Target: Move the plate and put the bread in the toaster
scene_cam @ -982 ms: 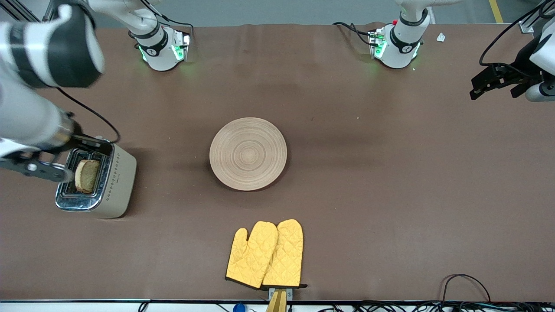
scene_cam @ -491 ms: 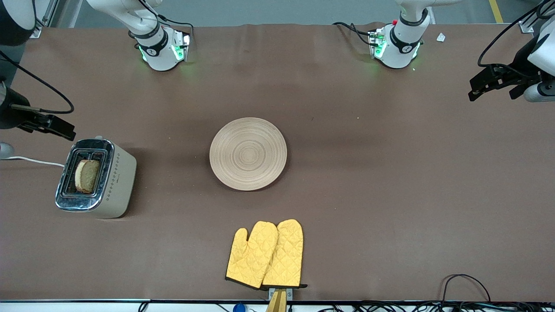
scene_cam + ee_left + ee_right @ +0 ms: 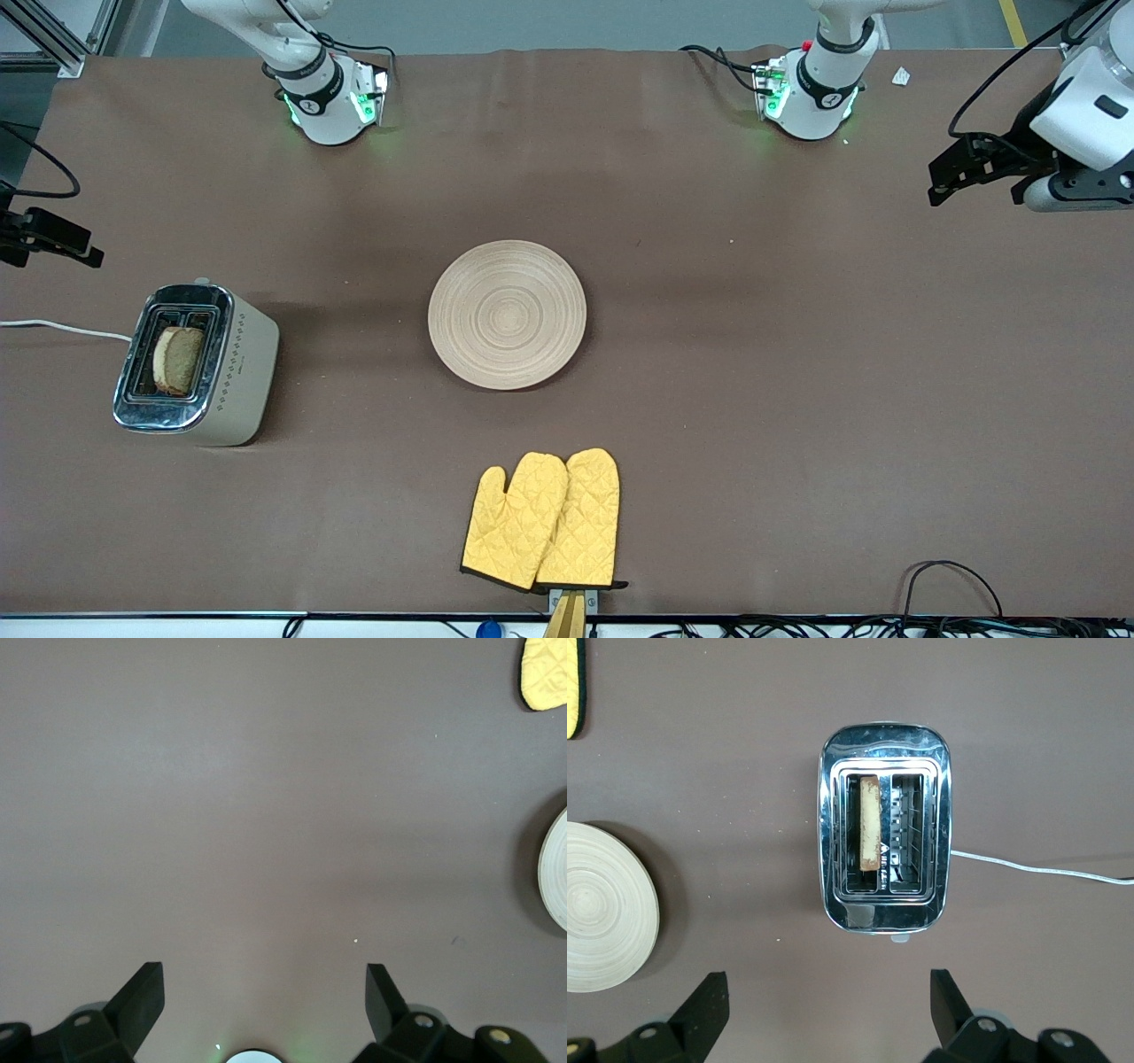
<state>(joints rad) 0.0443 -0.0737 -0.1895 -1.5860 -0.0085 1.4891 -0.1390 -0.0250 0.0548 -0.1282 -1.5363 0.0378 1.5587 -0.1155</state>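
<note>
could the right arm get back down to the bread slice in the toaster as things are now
Probably yes. The brown bread slice stands upright in one slot of the cream-beige chrome-topped toaster, its top edge exposed. The right gripper is open above the toaster, with nothing between them. The other slot is empty.

Lighting's pretty even and soft from overhead. The plate (image 3: pixel 507 315) and toaster (image 3: pixel 195 365) cast faint shadows, and there's some glare on the toaster's chrome top. Everything looks sharp, no real blur.
</note>
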